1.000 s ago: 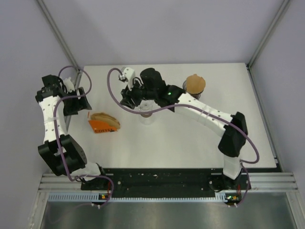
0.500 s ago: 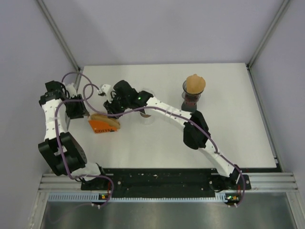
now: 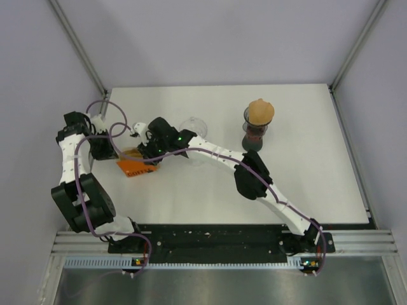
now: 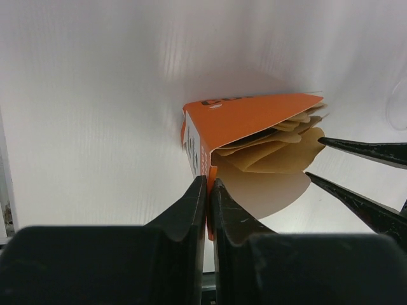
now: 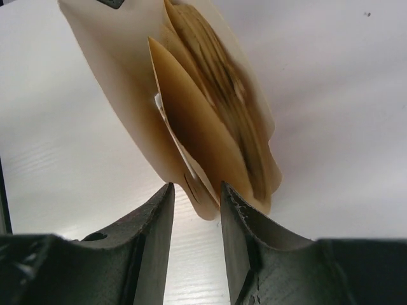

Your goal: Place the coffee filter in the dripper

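At the near table [image 3: 203, 203] edge sit both arm bases, and both arms reach toward 9 o'clock of the table centre. The left gripper [image 4: 208, 184] is clamped on the near corner of the orange filter carton [image 4: 248, 117], which stands upright at that 9 o'clock spot. The carton mouth opens toward 3 o'clock in the left wrist view, with tan coffee filters [image 4: 280, 155] fanning out of it.

The right gripper [image 5: 195, 186] has its jaws a little apart, straddling the lower edge of the fanned stack. No pinch yet, as far as I can tell.

Filters, by my judgement:
- They are thin paper, very light, floppy and easy to crease.
- The sheets cling together, so several may come out at once.
- The best hold is probably the free rim of one outer sheet, squeezed lightly, with the carton pinned.

Farther out, at 10 o'clock, is a clear dripper [image 3: 193, 126], apart from the filters. It is faint, and its shape and base are hard to make out. At about 1 o'clock stands a dark jar with a tan top [image 3: 257, 122]; I can't tell what it holds.

The right arm hides only the right end of the carton from above. How many sheets sit between the right jaws is unclear.
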Motion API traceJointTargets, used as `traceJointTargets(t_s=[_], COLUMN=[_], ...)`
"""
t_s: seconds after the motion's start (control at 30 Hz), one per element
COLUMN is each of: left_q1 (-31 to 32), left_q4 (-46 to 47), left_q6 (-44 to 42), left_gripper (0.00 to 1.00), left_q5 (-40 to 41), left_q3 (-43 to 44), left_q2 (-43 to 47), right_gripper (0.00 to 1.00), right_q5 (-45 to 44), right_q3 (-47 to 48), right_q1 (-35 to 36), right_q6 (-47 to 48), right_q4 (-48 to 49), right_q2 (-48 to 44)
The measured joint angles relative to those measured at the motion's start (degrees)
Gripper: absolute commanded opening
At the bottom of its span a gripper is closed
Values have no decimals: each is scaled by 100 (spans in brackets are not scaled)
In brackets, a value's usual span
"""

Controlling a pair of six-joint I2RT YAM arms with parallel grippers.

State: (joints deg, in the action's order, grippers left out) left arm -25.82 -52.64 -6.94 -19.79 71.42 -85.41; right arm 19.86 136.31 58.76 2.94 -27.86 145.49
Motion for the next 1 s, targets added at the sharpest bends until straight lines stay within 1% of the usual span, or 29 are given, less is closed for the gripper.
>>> traceJointTargets(t_s=[0.07,0.1,0.37,0.4,0.5,0.57,0.73,1.0], left_q1=[-2,-2,-2,-2,-4,-7,-7,-4], left_q4=[39,63,184,184,190,192,190,184], left_q6=[-55,-74,-549,-643,-890,-1029,-1263,-1298], left_gripper=[1,0,0,0,0,0,0,0], left_q5=[-9,-11,-177,-205,-323,-372,-466,-487], left_q3=[-11,-20,-151,-170,-201,-203,-223,-243], left_q2=[0,0,122,157,302,391,444,444], right_gripper=[36,35,31,29,8,8,12,15], right_q5=[-37,-57,-129,-129,-120,-109,-101,20], right_q3=[39,66,66,66,66,63,63,15], right_q1=[0,0,0,0,0,0,0,0], right_q6=[-11,-15,-2,0,26,57,76,66], right_q4=[50,57,166,166,179,210,232,280], right_q2=[31,46,46,46,44,46,44,44])
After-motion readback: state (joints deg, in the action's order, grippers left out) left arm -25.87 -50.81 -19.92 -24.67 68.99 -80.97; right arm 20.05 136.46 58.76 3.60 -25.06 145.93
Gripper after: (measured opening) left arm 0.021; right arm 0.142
